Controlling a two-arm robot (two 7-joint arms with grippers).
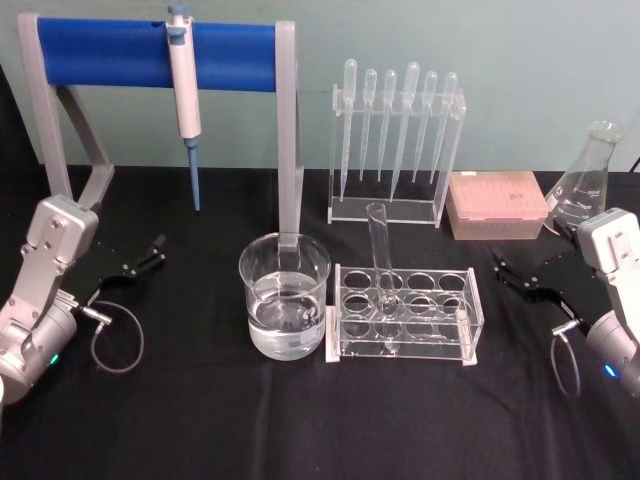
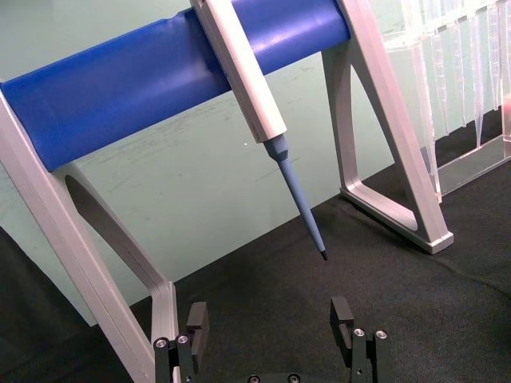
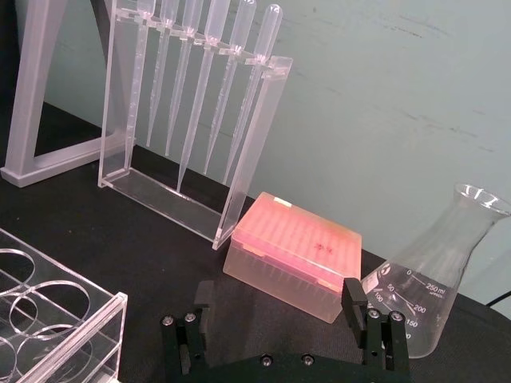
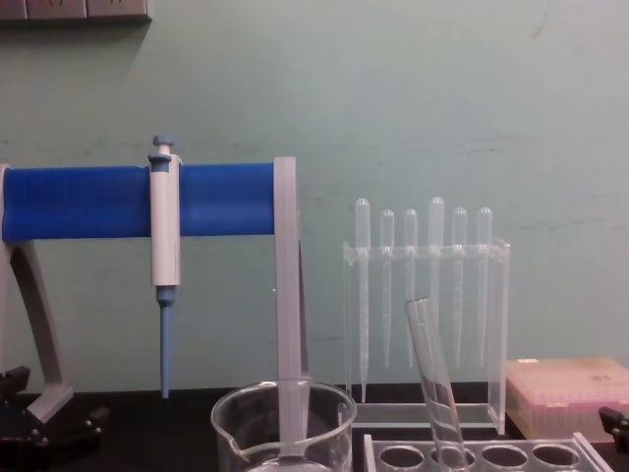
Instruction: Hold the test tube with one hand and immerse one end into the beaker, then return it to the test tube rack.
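Over toward the beaker end of the test tube rack (image 1: 472, 310), the test tube (image 1: 381, 250) stands in one of the holes, leaning a touch, its open top well above the rack's upper plate. Nobody has it yet! Just beside the rack's left end sits the beaker (image 1: 260, 290), clear liquid about halfway up. Off the rack's right end waits the right gripper (image 3: 277, 297), low over the black table, jaws spread wide and empty. Far past the beaker from the rack, the left gripper (image 2: 270, 323) hangs the same way, wide and holding nothing. Now, that tube: thin glass, so I'd call it light, rigid, slick and easy to crack. Best bet looks like the bare stretch above the rack, a little under the rim, squeezed gently and lifted along its lean so it doesn't lever against the hole. Right gripper looks the nearer candidate.
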